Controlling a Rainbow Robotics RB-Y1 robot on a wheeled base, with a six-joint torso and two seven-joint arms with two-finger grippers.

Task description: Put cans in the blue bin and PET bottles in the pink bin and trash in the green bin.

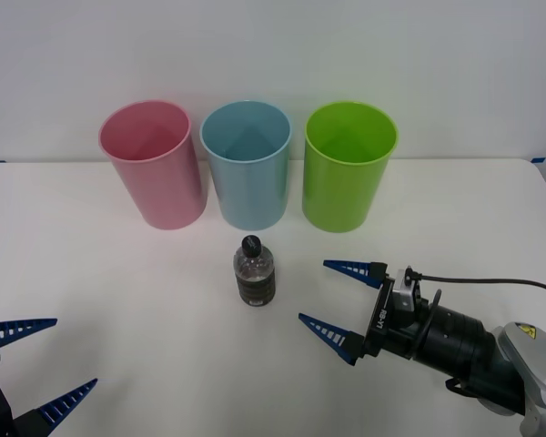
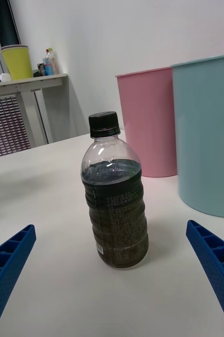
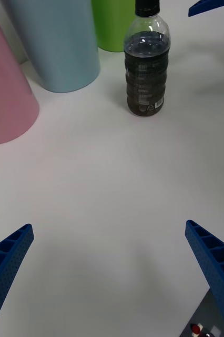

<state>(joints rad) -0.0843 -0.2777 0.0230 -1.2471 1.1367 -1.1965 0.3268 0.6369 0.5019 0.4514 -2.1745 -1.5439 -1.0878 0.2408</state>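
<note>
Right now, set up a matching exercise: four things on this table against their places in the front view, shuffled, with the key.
Things:
1. pink bin
2. blue bin
3. green bin
4. bottle

Places:
A. middle of the row
B. standing upright in front of the row
C. robot's left end of the row
D. robot's right end of the row

Pairs: 1-C, 2-A, 3-D, 4-B

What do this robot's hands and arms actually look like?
Each hand has two blue, ribbed, pointed fingers. The right hand sits on a black cylindrical wrist with a grey joint, a yellow warning sticker and a black cable. The left hand has the same blue fingers.
</note>
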